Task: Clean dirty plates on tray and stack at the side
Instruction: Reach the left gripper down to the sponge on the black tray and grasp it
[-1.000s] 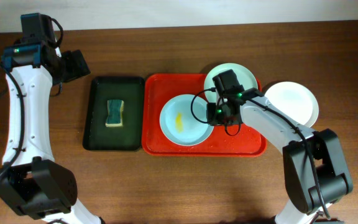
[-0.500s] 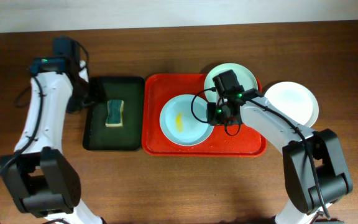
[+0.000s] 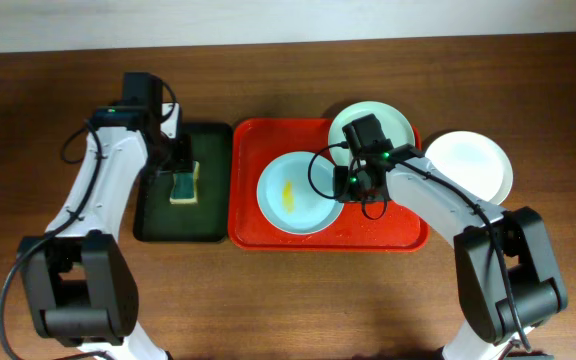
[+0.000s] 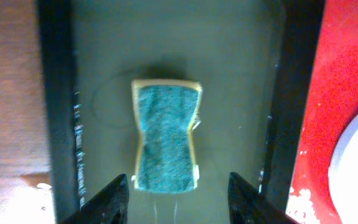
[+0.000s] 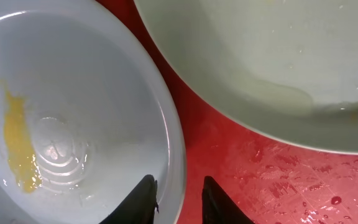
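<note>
Left gripper (image 4: 179,200): jaws stood part-spread, one finger on either side of the sponge's near end, clamping nothing.
Sponge (image 4: 166,134): between the left jaws and running ahead of them; green face up, flat.
Green tray (image 4: 241,74): under the left jaws; its dark wall stood between them and the red tray (image 5: 229,162).
Right gripper (image 5: 180,200): jaws narrow, astride the smeared plate's rim; could not tell whether they pinched it.
Smeared plate (image 5: 92,93): pale blue, on the red tray; inner finger over its bowl, yellow smear (image 5: 17,143) well off to that side.
Droplets (image 5: 335,200): on bare tray beyond the outer finger.
Second plate (image 5: 260,50): pale green, ahead of the right jaws, a strip of tray between it and the smeared plate.
White plate (image 3: 473,165): farther out past the outer finger, off the tray, just beside it.
Table (image 3: 268,300): dark brown wood.
Wall (image 3: 268,20): pale strip along the far edge.
</note>
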Available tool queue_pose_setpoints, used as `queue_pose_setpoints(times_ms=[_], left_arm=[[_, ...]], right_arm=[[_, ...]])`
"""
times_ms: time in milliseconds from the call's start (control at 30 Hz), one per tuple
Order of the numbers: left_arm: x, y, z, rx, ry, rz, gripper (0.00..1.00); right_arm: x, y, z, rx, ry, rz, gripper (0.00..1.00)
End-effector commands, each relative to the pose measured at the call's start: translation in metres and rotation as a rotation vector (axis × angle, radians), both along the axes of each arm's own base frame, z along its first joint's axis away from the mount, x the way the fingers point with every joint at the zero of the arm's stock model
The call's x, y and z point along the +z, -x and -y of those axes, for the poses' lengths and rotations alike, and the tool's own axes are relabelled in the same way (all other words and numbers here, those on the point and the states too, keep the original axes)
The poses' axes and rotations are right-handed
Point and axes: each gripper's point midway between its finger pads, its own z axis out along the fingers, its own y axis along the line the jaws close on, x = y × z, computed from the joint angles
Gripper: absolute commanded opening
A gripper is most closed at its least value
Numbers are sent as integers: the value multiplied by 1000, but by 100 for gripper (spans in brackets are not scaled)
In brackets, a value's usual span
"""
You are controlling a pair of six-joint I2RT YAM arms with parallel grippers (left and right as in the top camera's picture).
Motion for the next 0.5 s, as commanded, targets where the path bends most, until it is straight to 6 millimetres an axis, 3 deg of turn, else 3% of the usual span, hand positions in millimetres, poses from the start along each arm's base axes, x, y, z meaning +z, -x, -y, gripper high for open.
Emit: queue_pose_setpoints(times_ms=[0, 233, 467], left_arm=[[-14, 7, 3, -39, -13, -15, 38], [-38, 13, -8, -23, -73, -14, 41], [-43, 8, -8, 1, -66, 4, 43]], right_arm=[[-5, 3, 2, 0, 19, -6, 26], [-5, 3, 2, -1, 19, -6, 27], [-5, 3, 2, -1, 19, -6, 27]])
